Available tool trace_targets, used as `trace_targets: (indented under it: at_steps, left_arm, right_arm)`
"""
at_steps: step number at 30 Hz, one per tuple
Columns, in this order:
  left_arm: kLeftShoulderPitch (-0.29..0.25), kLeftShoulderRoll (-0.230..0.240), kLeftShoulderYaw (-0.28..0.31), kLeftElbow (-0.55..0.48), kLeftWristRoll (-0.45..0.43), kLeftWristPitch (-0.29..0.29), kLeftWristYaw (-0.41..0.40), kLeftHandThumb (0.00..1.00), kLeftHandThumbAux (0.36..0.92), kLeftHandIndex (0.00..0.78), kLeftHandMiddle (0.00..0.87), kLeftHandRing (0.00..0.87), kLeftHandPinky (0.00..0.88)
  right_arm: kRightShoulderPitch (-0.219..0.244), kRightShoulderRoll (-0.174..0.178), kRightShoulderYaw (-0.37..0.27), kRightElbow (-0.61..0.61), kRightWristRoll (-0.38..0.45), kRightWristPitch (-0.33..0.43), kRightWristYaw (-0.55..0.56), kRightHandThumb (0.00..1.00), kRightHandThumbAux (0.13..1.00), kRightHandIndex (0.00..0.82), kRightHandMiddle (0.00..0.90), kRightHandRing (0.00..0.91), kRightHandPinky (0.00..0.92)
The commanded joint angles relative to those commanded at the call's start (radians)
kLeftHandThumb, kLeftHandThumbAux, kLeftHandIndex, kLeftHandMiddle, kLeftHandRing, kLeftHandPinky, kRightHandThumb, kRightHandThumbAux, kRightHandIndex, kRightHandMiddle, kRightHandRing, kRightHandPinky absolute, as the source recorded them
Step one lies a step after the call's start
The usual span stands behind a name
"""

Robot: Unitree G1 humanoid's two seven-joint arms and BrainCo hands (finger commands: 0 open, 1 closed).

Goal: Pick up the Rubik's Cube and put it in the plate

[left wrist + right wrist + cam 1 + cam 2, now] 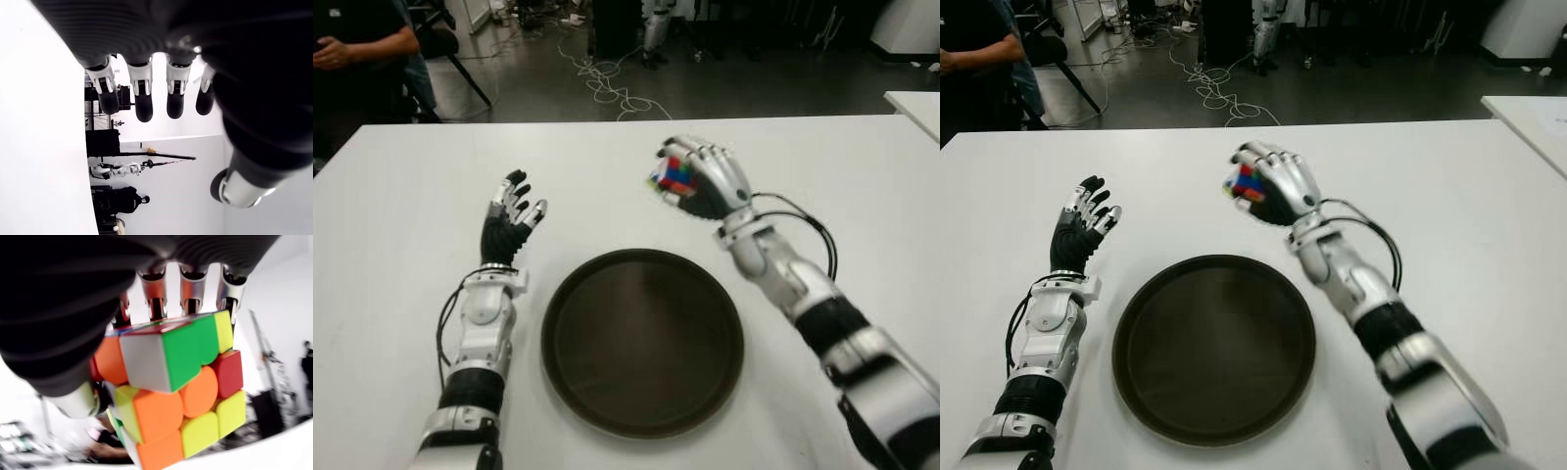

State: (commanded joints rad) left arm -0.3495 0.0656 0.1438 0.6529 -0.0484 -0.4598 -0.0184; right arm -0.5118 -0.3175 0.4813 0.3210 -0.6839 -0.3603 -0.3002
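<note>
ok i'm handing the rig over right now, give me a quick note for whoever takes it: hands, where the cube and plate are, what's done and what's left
Right robot hand: shut on the Rubik's Cube, held up off the table just beyond the far right rim of the plate; the right wrist view shows fingers wrapped over the cube.
Left robot hand: open, holding nothing, to the left of the plate.
Plate: dark, round, on the table between the two arms, nothing in it.
Done: cube picked up.
Left: bring the cube over the plate, lower it, release it.
</note>
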Motion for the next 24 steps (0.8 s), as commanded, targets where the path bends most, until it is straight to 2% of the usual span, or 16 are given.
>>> trace_targets:
  at_steps: [3, 5, 8, 10, 13, 17, 21, 24]
  left_arm:
    - [-0.001, -0.001, 0.000, 0.002, -0.002, -0.004, -0.004, 0.103, 0.700, 0.065, 0.111, 0.079, 0.041]
    - [-0.001, -0.002, 0.000, 0.000, -0.003, -0.006, -0.004, 0.101, 0.703, 0.066, 0.111, 0.079, 0.040]
    - [0.002, -0.006, 0.000, -0.007, -0.003, -0.010, -0.001, 0.096, 0.707, 0.071, 0.116, 0.083, 0.043]
    - [0.003, -0.006, 0.000, -0.009, -0.003, -0.010, 0.001, 0.097, 0.711, 0.071, 0.117, 0.085, 0.047]
    - [0.004, -0.007, -0.001, -0.012, 0.001, -0.006, 0.006, 0.100, 0.716, 0.072, 0.115, 0.085, 0.051]
    - [0.004, -0.009, -0.001, -0.012, 0.003, -0.005, 0.010, 0.104, 0.723, 0.072, 0.116, 0.086, 0.053]
    - [0.003, -0.008, -0.001, -0.011, 0.006, -0.003, 0.015, 0.103, 0.725, 0.068, 0.110, 0.080, 0.039]
    - [0.002, -0.004, -0.005, -0.008, 0.013, -0.004, 0.019, 0.097, 0.724, 0.068, 0.108, 0.075, 0.034]
  right_arm:
    - [-0.002, -0.070, 0.027, -0.068, 0.029, -0.062, 0.172, 0.828, 0.697, 0.370, 0.513, 0.548, 0.543]
    - [-0.003, -0.096, 0.039, -0.087, 0.046, -0.103, 0.250, 0.827, 0.697, 0.371, 0.505, 0.524, 0.520]
    - [-0.008, -0.140, 0.071, -0.114, 0.126, -0.194, 0.405, 0.827, 0.697, 0.371, 0.501, 0.498, 0.491]
    - [-0.011, -0.147, 0.069, -0.118, 0.159, -0.213, 0.460, 0.827, 0.697, 0.369, 0.504, 0.499, 0.492]
    - [-0.036, -0.181, 0.063, -0.155, 0.301, -0.199, 0.644, 0.828, 0.696, 0.369, 0.518, 0.523, 0.506]
    - [-0.045, -0.188, 0.051, -0.159, 0.384, -0.190, 0.752, 0.832, 0.694, 0.372, 0.539, 0.561, 0.524]
    - [-0.043, -0.175, 0.040, -0.124, 0.453, -0.181, 0.836, 0.838, 0.691, 0.387, 0.574, 0.644, 0.611]
    - [-0.047, -0.167, 0.028, -0.114, 0.492, -0.158, 0.898, 0.837, 0.692, 0.387, 0.576, 0.656, 0.635]
